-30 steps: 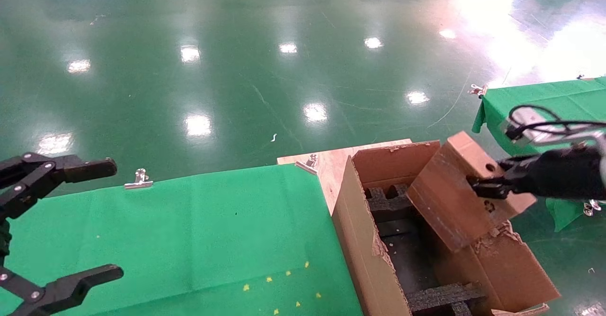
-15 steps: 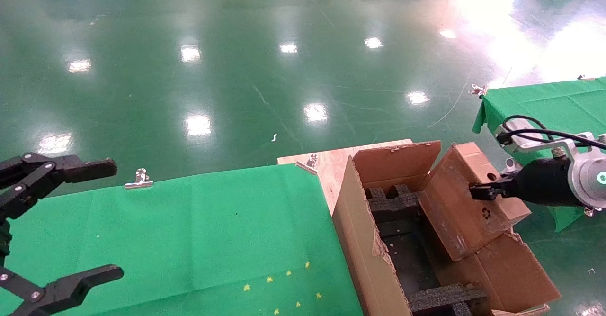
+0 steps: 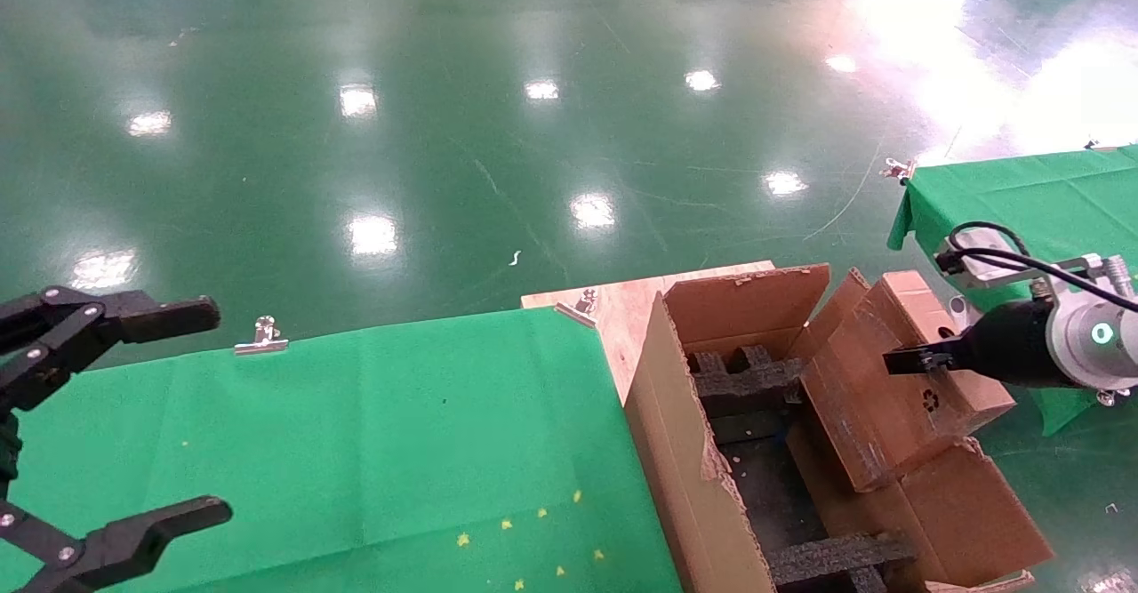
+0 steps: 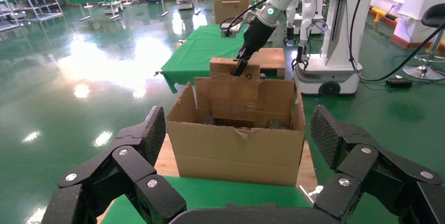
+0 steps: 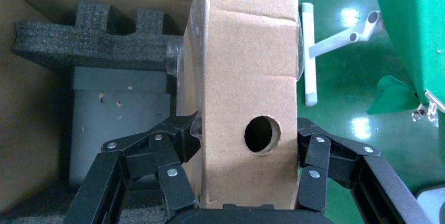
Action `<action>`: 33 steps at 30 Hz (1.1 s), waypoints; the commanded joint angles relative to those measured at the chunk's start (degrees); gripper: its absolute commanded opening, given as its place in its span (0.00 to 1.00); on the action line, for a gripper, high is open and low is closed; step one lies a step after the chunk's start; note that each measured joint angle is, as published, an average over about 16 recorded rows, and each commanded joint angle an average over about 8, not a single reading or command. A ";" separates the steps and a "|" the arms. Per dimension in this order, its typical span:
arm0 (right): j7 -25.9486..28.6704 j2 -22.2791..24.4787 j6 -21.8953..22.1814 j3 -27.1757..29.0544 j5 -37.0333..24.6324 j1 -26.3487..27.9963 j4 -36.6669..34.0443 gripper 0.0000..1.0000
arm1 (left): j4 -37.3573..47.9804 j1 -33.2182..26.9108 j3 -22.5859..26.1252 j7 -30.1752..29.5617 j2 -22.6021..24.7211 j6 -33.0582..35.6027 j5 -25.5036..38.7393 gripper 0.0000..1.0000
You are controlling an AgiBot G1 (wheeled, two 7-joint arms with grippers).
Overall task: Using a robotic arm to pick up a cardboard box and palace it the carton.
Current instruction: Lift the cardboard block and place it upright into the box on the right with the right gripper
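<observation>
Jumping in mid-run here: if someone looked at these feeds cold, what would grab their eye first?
First, the small flat brown cardboard box, tilted and clamped by the right gripper over the large torn-flap brown carton, its lower end already inside beside the black foam inserts. Then the round hole in the box's narrow side, filling the right wrist view between the fingers. The left gripper hangs open over the green tablecloth, idle.

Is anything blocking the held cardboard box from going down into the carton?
Possibly: the right tool holds the cardboard box tilted over the carton, against its right wall; black foam inserts line the inside.
</observation>
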 commanded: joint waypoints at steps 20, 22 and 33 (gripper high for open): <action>1.01 -0.57 -1.66 -0.72 -0.01 -0.69 0.18 0.00 | 0.00 -0.01 0.03 0.02 -0.01 -0.01 -0.02 1.00; 0.29 -0.34 -2.52 -0.56 0.39 -0.19 0.20 0.00 | 0.00 -0.01 0.04 0.02 -0.01 -0.01 -0.02 1.00; -2.01 -0.28 -7.20 -0.33 2.71 1.28 0.20 0.00 | 0.00 -0.01 0.05 0.03 -0.02 -0.02 -0.04 1.00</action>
